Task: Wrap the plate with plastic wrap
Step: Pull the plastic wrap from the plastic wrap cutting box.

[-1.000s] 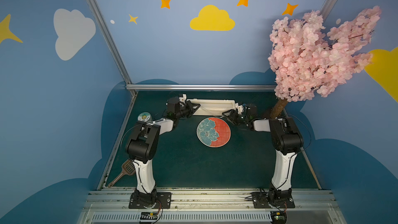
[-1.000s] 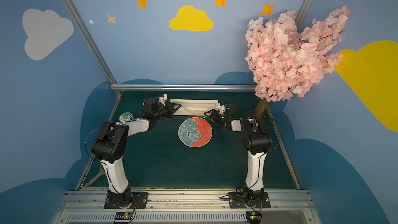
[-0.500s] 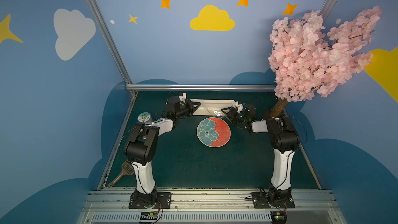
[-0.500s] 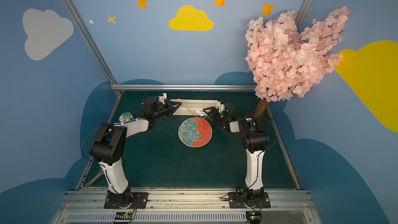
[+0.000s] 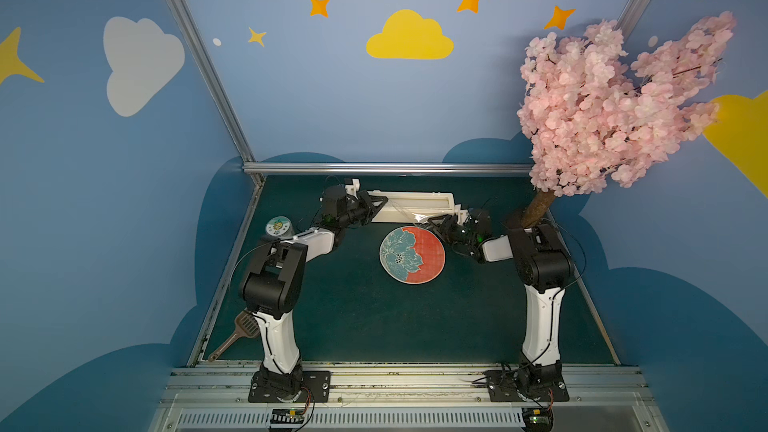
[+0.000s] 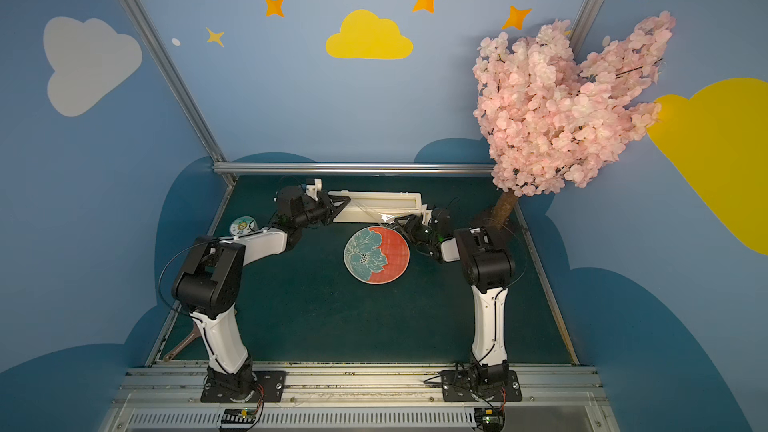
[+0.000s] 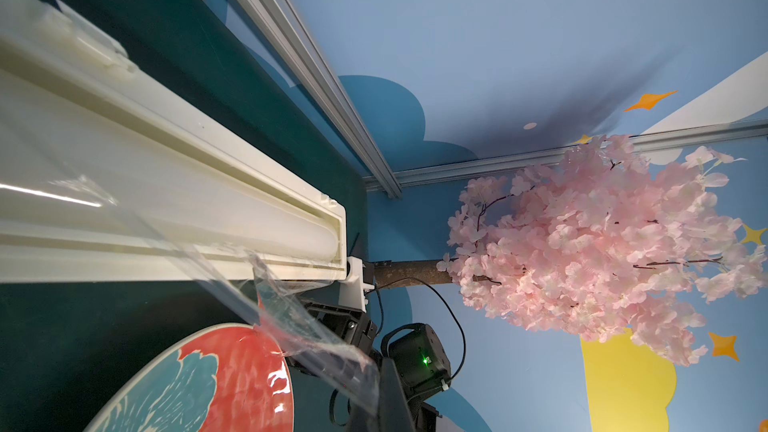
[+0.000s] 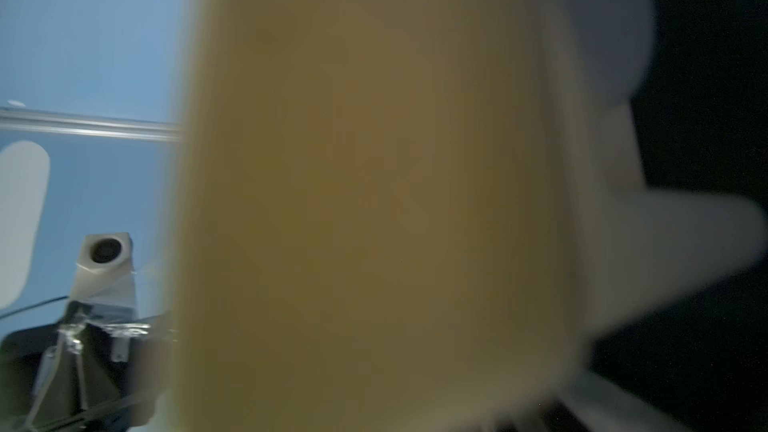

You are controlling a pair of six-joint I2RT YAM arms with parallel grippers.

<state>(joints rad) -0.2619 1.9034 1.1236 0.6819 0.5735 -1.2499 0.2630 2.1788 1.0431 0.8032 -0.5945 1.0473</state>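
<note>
shows left gripper (image 5: 383, 201) closed at the dispenser box (image 5: 415, 204) end, right gripper (image 5: 424, 223) at the plastic wrap (image 7: 299, 326) corner, jaws about half open, whether closing untellable, plate (image 5: 415, 259) just beside right gripper, farther from left.

So the plate (image 5: 412, 254) is lying flat on the dark green table (image 5: 353, 305), roughly in the middle in both top views (image 6: 377, 255). It's round with a pale rim, one half teal with a big embossed flower, the other half coral-red. The plastic wrap (image 7: 291, 326) is a thin, clear, glossy sheet, pretty wrinkled, pulled out of the long cream-white dispenser box (image 5: 409, 205) that sits just behind the plate. In the left wrist view the film slants from the box out over the plate's red edge (image 7: 232, 376). Can't tell if it actually touches. Most of the plate is uncovered.
</note>
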